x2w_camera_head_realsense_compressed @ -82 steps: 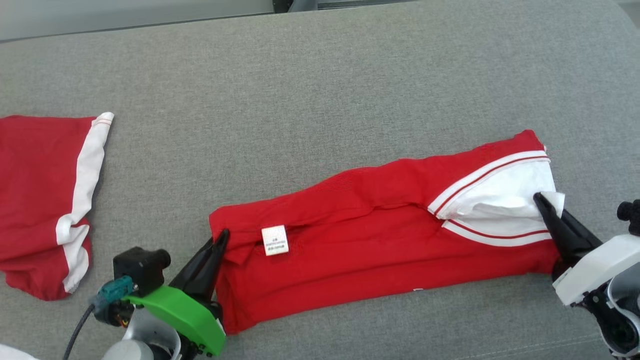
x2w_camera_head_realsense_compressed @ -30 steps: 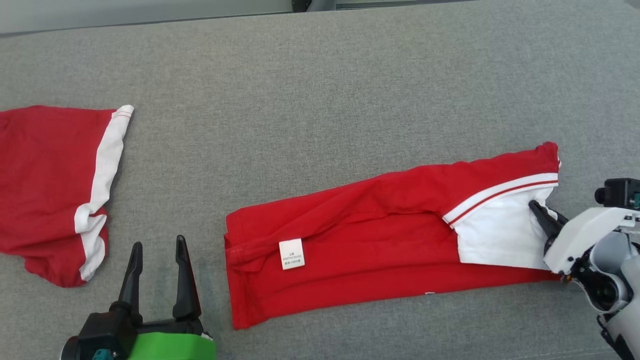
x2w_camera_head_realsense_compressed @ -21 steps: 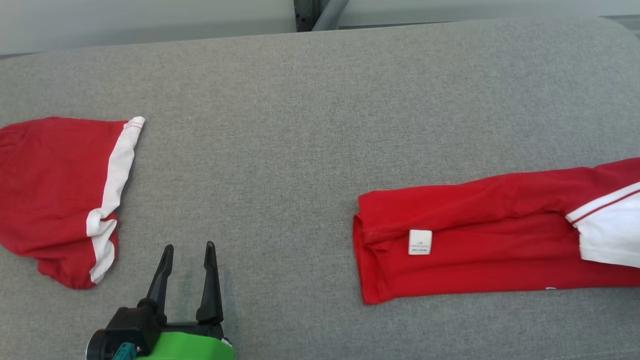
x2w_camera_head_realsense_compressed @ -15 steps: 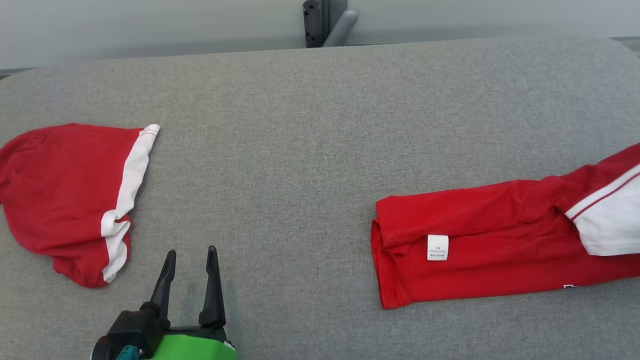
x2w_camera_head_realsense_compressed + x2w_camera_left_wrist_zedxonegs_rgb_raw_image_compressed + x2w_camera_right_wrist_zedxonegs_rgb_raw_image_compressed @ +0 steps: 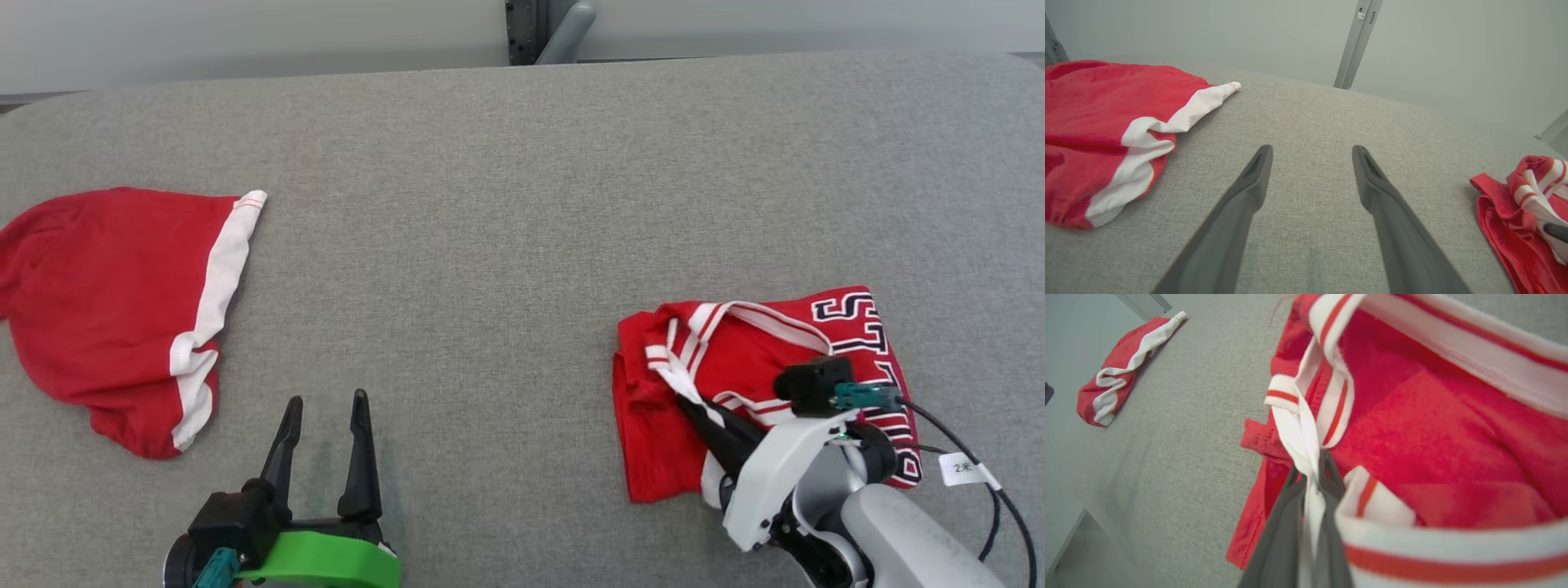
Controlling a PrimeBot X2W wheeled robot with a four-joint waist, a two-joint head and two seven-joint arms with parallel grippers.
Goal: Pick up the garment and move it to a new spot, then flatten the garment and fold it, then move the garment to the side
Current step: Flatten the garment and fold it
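Note:
The garment (image 5: 718,359) is red with white striped trim and dark lettering. It lies folded in a compact stack on the right of the grey surface. My right gripper (image 5: 686,402) is over its left part, shut on a strip of white trim (image 5: 1306,449) that runs between the fingers. In the right wrist view the garment (image 5: 1425,428) lies close under the gripper (image 5: 1312,463). My left gripper (image 5: 325,402) stands open above bare fabric at the lower left, well apart from the garment (image 5: 1502,228). Nothing is between its fingers (image 5: 1257,167).
A second red garment with a white band (image 5: 114,310) lies crumpled at the far left, also seen as the red heap (image 5: 1098,110) and small heap (image 5: 1122,371). The grey padded surface (image 5: 490,204) spreads between them. A metal post (image 5: 555,28) stands behind its far edge.
The long strip of garment is now doubled over: its white-trimmed right end has come leftward onto the left end with my right gripper. The camera has shifted. My left gripper has opened.

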